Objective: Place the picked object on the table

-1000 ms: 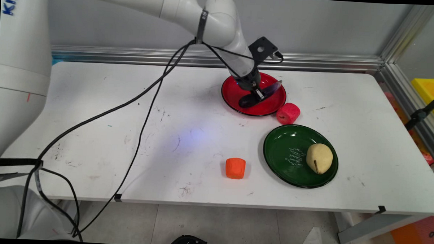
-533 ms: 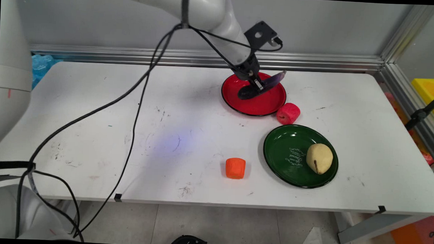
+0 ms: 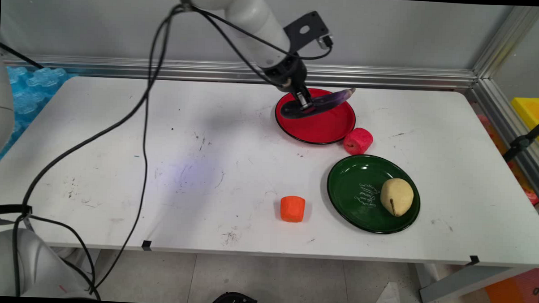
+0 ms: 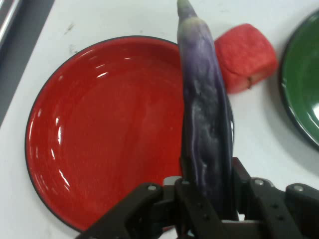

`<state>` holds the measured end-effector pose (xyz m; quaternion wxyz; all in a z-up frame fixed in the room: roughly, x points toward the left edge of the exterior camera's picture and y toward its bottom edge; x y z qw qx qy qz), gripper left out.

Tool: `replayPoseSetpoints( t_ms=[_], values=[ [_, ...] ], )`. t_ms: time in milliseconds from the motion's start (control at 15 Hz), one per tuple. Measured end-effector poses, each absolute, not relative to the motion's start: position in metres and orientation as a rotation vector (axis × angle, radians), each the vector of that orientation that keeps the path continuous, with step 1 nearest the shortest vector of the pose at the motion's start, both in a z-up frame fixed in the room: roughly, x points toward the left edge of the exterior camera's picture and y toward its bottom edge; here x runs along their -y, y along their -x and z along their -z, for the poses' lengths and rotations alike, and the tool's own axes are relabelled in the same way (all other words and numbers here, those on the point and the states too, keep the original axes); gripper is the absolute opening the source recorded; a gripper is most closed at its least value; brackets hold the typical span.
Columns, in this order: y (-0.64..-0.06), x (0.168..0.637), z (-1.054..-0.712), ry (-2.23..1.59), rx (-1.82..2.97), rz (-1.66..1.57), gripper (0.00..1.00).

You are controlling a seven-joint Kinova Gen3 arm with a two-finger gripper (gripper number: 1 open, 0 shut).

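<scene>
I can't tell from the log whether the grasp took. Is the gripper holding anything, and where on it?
Yes: the gripper is shut on the purple eggplant near its thicker end, above the red plate.

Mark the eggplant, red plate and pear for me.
eggplant (image 4: pixel 205 124), hand view, mid-body.
red plate (image 3: pixel 324 126), main view, bare centre.
pear (image 3: pixel 397 196), main view, middle, on the green plate.

Purple eggplant, glossy red plate, pinkish-red block, dark green plate with white lettering, yellowish pear, orange block.
</scene>
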<state>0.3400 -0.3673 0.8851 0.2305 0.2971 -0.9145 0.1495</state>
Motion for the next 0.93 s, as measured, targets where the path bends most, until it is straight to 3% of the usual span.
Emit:
replayPoseSetpoints(
  t_ms=[467, 933],
  values=[
    [-0.378, 0.331, -0.902, -0.514, 2.621, -0.340, 0.00],
    [-0.405, 0.306, -0.895, -0.279, 2.696, -0.266, 0.00]
  ],
)
